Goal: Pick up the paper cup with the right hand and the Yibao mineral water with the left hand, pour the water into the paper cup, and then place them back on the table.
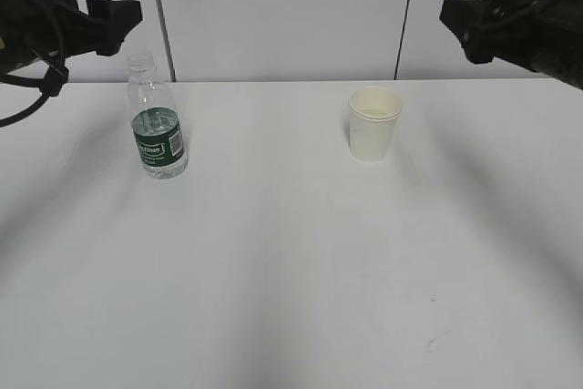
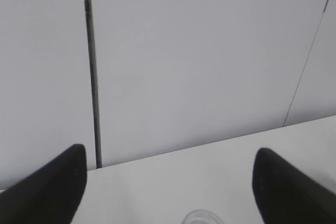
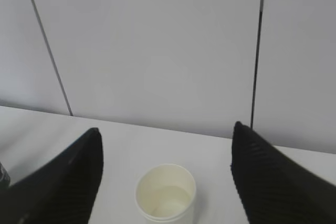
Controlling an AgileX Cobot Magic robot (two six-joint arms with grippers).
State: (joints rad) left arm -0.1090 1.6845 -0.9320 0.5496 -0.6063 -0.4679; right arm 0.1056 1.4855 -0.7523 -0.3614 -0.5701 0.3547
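Observation:
The Yibao mineral water bottle [image 1: 158, 134] stands upright and capless on the left of the white table [image 1: 291, 261]. Its open neck rim shows at the bottom of the left wrist view [image 2: 202, 217]. The paper cup [image 1: 374, 123] stands upright on the right and holds a little clear water in the right wrist view [image 3: 165, 192]. My left gripper [image 1: 123, 20] is open and empty, raised above and to the left of the bottle; its jaws stand wide apart in the left wrist view [image 2: 169, 153]. My right gripper [image 1: 455, 25] is open and empty, raised above and to the right of the cup, with jaws wide either side of it [image 3: 165, 132].
A white panelled wall [image 1: 282, 6] with dark vertical seams runs along the table's far edge. The tabletop between and in front of the bottle and cup is bare apart from a few tiny dark specks [image 1: 431, 343].

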